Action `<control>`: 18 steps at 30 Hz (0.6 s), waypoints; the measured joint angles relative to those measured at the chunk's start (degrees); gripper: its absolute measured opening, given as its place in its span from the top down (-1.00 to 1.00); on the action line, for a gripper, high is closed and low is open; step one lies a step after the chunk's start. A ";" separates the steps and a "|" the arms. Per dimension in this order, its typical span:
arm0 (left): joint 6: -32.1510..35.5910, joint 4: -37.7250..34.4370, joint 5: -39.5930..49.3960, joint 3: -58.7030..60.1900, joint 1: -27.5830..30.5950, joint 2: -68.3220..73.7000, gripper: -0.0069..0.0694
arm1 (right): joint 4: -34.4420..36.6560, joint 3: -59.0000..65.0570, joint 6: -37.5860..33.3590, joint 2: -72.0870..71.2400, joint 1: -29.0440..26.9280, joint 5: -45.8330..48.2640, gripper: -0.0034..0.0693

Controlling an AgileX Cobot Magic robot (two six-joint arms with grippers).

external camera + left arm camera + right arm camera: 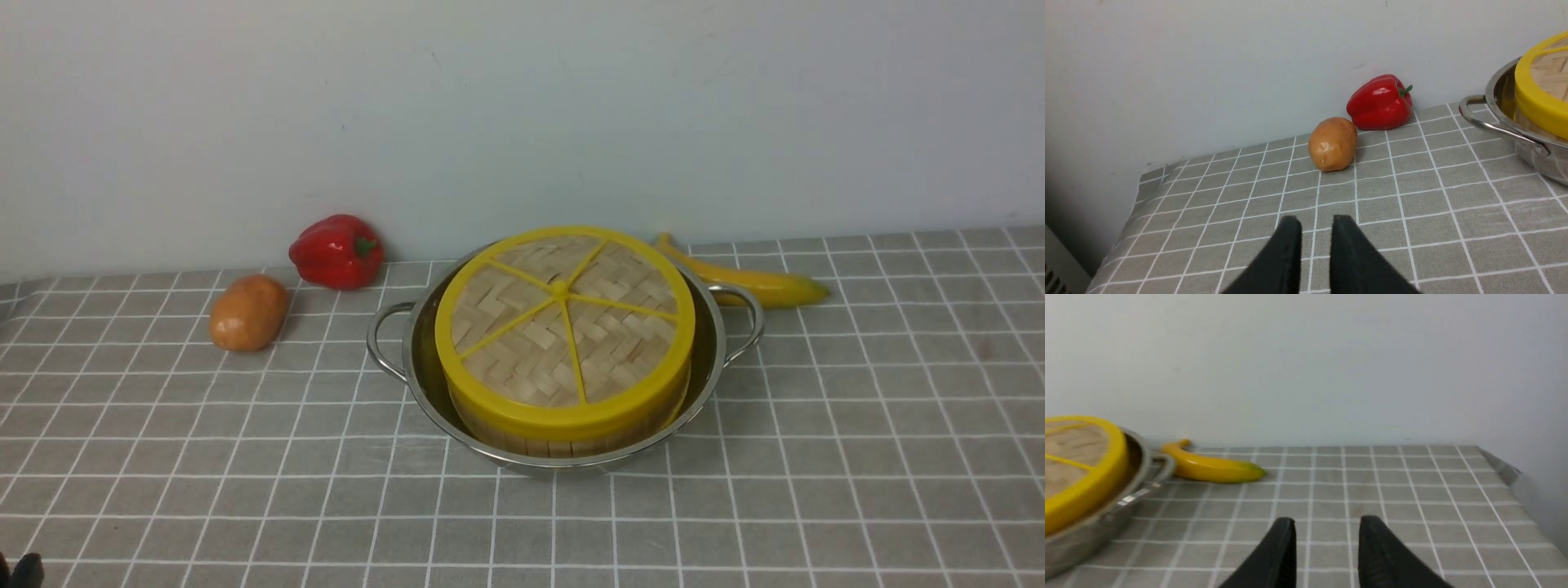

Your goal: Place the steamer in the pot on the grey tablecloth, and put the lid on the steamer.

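Note:
The shiny pot (420, 388) stands mid-table on the grey tablecloth (857, 457). Inside it sits the steamer (555, 445), of which only a strip of wooden side wall shows. The lid (563, 322), a woven disc with a yellow rim and spokes, lies on top of the steamer. My left gripper (1315, 220) hovers over the cloth well to the left of the pot (1531, 159), open, with bare cloth between its fingers. My right gripper (1327, 520) is open over the cloth to the right of the pot (1094, 531), holding nothing.
A potato (247, 312) and a red pepper (336, 251) lie left of the pot near the back wall. A banana (751, 280) lies behind the pot's right handle. The cloth's left edge (1126, 220) and right edge (1506, 469) drop off.

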 joint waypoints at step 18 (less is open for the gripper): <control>0.05 0.00 0.18 0.00 0.00 0.00 0.46 | 1.54 7.77 0.00 -3.87 -2.74 -2.34 0.25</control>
